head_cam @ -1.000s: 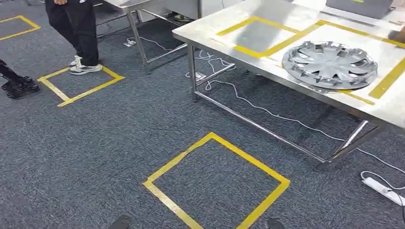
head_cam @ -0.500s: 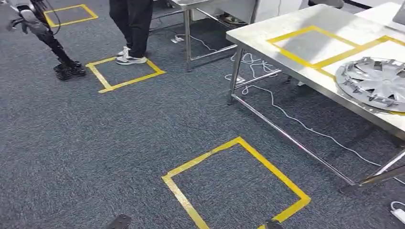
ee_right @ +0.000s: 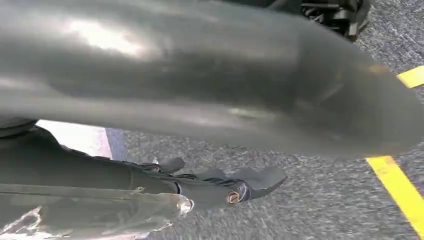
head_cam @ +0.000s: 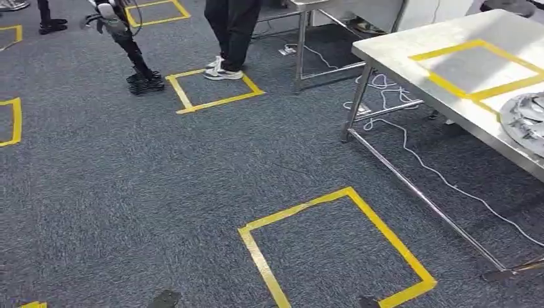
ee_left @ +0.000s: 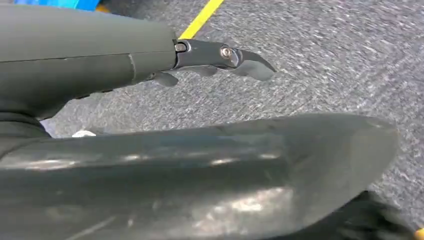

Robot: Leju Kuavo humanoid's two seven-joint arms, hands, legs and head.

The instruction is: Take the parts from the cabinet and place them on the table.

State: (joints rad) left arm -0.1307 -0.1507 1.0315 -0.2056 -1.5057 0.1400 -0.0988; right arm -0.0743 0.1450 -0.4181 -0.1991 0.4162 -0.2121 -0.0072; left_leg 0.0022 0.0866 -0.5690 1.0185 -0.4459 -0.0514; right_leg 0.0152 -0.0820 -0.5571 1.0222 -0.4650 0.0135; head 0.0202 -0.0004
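Note:
A silver hubcap (head_cam: pixel 527 122) lies on the steel table (head_cam: pixel 410 58) at the right edge of the head view, cut off by the frame. My left hand (ee_left: pixel 190 170) hangs over grey carpet, its dark fingers (ee_left: pixel 220 52) stretched out and apart from the thumb, holding nothing. My right hand (ee_right: pixel 190 80) also hangs above the carpet near yellow tape, fingers (ee_right: pixel 235 192) extended, with nothing in it. No cabinet is in sight.
A yellow tape square (head_cam: pixel 333 250) marks the carpet just ahead. A person's legs (head_cam: pixel 234 32) stand by a smaller tape square (head_cam: pixel 215 90). Another robot's legs (head_cam: pixel 131 51) stand at the far left. Cables (head_cam: pixel 410 154) run under the table; a second steel table (head_cam: pixel 301 38) stands behind.
The camera has turned left: table and hubcap slid toward the right edge, the person and the other robot shifted right too, and more tape squares came in from the left.

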